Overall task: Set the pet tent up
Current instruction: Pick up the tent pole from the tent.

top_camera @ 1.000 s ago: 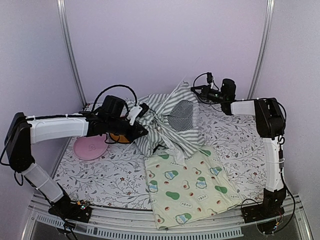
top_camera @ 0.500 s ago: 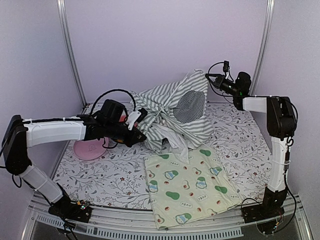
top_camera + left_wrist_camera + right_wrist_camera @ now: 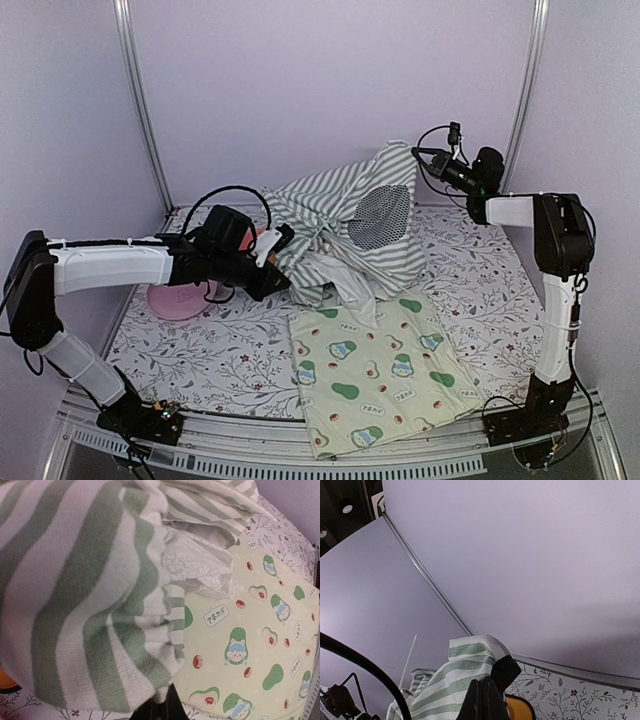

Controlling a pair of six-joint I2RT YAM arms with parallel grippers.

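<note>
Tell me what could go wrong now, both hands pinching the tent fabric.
The right hand holds only a fold of the pet tent at its raised corner; it could slip and the tent collapse. The lace curtain lies on the avocado-print mat, so pulling may drag it. Fabric fills the left wrist view, hiding how the left hand grips.

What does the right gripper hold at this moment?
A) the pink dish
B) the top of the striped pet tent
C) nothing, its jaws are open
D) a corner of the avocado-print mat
B: in the wrist view the right gripper is shut on green-and-white striped fabric, and the top view shows the peak of the pet tent hanging from it.
</note>
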